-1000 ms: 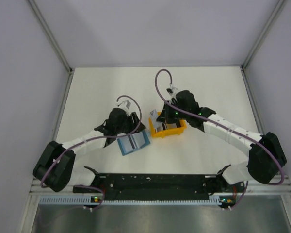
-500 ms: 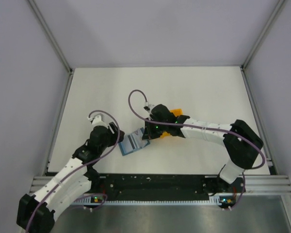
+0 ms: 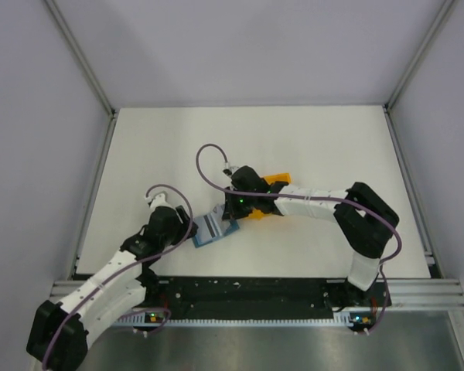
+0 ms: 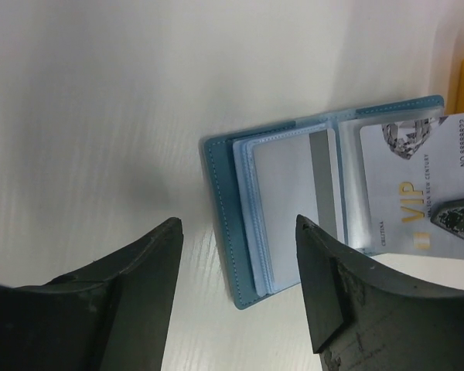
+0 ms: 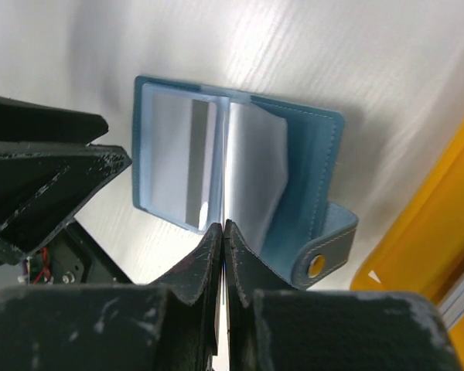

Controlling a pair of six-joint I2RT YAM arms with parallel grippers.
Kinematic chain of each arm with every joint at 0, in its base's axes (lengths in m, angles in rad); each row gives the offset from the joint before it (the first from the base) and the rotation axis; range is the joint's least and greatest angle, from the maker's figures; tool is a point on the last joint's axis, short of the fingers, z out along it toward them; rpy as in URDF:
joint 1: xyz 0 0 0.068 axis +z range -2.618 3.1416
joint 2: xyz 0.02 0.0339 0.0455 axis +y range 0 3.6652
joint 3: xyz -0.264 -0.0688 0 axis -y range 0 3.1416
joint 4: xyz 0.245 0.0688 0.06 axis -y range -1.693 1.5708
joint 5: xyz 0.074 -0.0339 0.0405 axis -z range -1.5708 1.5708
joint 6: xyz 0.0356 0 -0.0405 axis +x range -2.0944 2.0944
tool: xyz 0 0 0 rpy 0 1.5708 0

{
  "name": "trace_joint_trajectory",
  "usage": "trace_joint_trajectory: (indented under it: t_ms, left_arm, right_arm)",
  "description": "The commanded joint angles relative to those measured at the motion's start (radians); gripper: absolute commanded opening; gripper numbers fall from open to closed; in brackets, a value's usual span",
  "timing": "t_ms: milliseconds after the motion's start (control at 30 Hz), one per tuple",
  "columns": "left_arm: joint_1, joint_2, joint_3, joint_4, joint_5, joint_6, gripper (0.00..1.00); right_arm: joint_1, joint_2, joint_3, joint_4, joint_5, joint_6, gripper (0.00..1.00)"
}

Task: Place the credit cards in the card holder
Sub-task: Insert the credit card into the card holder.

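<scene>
One VIP card clamped in right gripper, jaws together on it, card seen edge-on from the right wrist. Card lying over the right half of the open teal card holder, leading edge toward the fold. Cannot tell whether that edge is already under the clear sleeve. Holder flat on white table, at 8 o'clock of orange rack, between the two grippers. Left gripper at holder's 9 o'clock, jaws apart, gripping nothing, poised over the outer edge. Grey stripe behind the left sleeve, possibly another card already stowed; not certain.

Step in hand, by my read: feeding the card into the right-hand pocket. Next move calls for keeping the card low and flat, lining it up with the pocket mouth and sliding it toward the fold. Left gripper down on the outer flap to stop the holder skating. Risk: holder shifting or sleeve buckling.
</scene>
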Motion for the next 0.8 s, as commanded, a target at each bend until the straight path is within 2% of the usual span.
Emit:
trace_joint_trajectory:
  t_ms: [0,300,533,767]
  left_arm:
    - [0.009,0.067,-0.002,0.076,0.070,0.002,0.64]
    - [0.012,0.163,-0.042,0.183,0.163,-0.035,0.63]
    - [0.015,0.118,-0.077,0.220,0.197,-0.043,0.63]
    - [0.016,0.015,-0.106,0.275,0.220,-0.047,0.44]
  right_arm:
    - [-0.025,0.015,0.030,-0.018,0.067,-0.002,0.00]
    - [-0.036,0.057,-0.023,-0.035,0.059,-0.011,0.00]
    - [-0.034,0.077,-0.046,-0.025,0.041,0.001,0.00]
    - [-0.034,0.086,-0.035,-0.029,0.033,-0.005,0.00]
